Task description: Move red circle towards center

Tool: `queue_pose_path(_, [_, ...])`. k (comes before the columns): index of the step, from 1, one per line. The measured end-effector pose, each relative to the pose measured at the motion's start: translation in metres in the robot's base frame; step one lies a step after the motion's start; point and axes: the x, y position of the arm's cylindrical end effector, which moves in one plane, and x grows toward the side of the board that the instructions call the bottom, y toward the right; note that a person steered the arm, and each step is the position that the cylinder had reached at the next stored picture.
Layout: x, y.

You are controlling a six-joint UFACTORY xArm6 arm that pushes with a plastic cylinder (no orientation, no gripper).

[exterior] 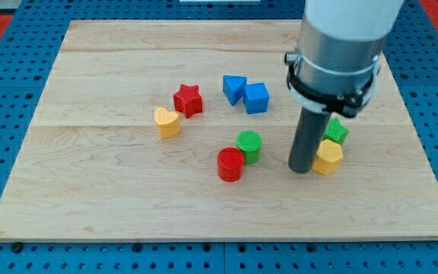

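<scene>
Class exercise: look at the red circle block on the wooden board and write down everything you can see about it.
The red circle block is a short, upright cylinder with a flat round top, and it looks like ridged plastic. It stands on the wooden board, a little below and right of the middle. A green circle block sits right against its upper right side, seemingly touching. My tip is off to the view's right, apart from it, next to a yellow block.

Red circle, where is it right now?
The red circle sits low on the board, just below the middle, touching the green circle up to its right. My tip is farther right, beside the yellow block.
</scene>
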Motion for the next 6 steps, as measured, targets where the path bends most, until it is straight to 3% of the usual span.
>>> queue_pose_path(2, [0.021,-0.081])
queue_pose_path(4, [-0.018,-0.147])
queue_pose_path(6, [-0.057,-0.127])
